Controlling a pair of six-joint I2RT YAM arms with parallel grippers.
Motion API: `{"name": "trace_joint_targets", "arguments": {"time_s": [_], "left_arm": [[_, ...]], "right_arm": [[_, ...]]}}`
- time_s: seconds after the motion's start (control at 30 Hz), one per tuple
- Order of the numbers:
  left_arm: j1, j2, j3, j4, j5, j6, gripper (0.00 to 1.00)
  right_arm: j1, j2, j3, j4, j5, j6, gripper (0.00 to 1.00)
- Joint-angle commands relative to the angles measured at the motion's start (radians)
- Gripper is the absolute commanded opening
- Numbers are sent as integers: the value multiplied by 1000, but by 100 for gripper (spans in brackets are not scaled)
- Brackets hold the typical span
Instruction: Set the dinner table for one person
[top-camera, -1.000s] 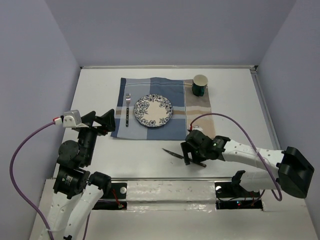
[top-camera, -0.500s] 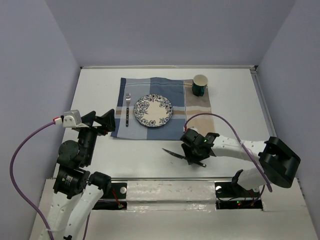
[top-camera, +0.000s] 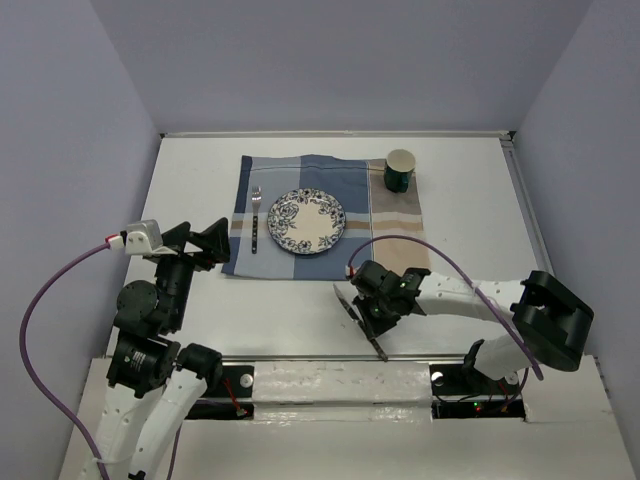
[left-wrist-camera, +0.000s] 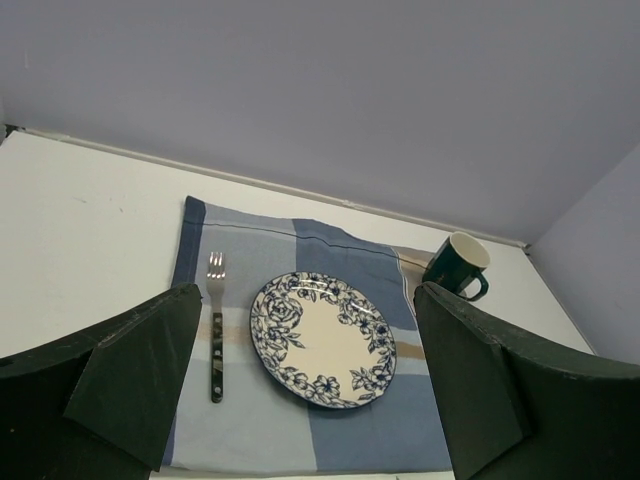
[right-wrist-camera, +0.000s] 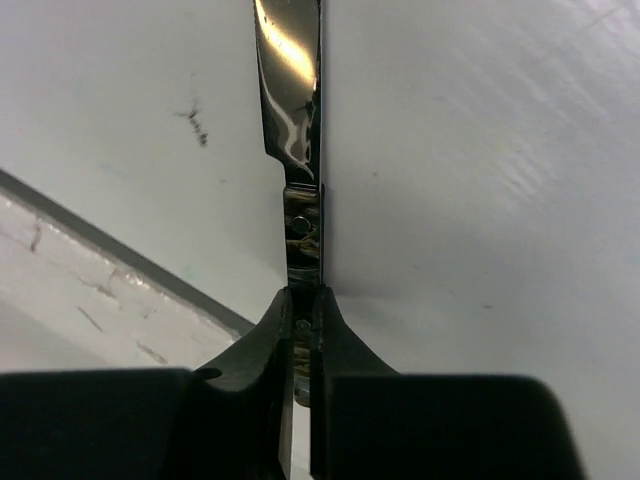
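Overhead, the dinner table (top-camera: 190, 180) spreads under both arms, the right gripper (top-camera: 375, 306) clamped on a knife (top-camera: 346, 304) near its front edge, the left gripper (top-camera: 205, 244) spread apart. Left wrist: parted fingers (left-wrist-camera: 130, 380) frame the placemat (left-wrist-camera: 240, 250), plate (left-wrist-camera: 323, 338), fork (left-wrist-camera: 215, 330) and mug (left-wrist-camera: 457, 265). Right wrist: jaws pinch the knife's handle.

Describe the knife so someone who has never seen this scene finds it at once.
On the white dinner table, find the blue-and-tan placemat carrying the plate. Just in front of its near edge, the right gripper is shut on the knife. It is the only cutlery off the placemat; the fork lies on it, left of the plate.
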Motion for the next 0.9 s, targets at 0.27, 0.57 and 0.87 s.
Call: {"name": "trace_joint_targets", "arguments": {"time_s": [0.27, 0.57, 0.87], "left_arm": [[15, 21, 5, 55, 11, 12, 99], [21, 33, 0, 54, 21, 11, 99], [21, 38, -4, 44, 18, 15, 99]], "right_arm": [[32, -340, 153, -31, -77, -4, 0], [-225, -80, 380, 151, 295, -87, 0], [-428, 307, 597, 266, 261, -86, 0]]}}
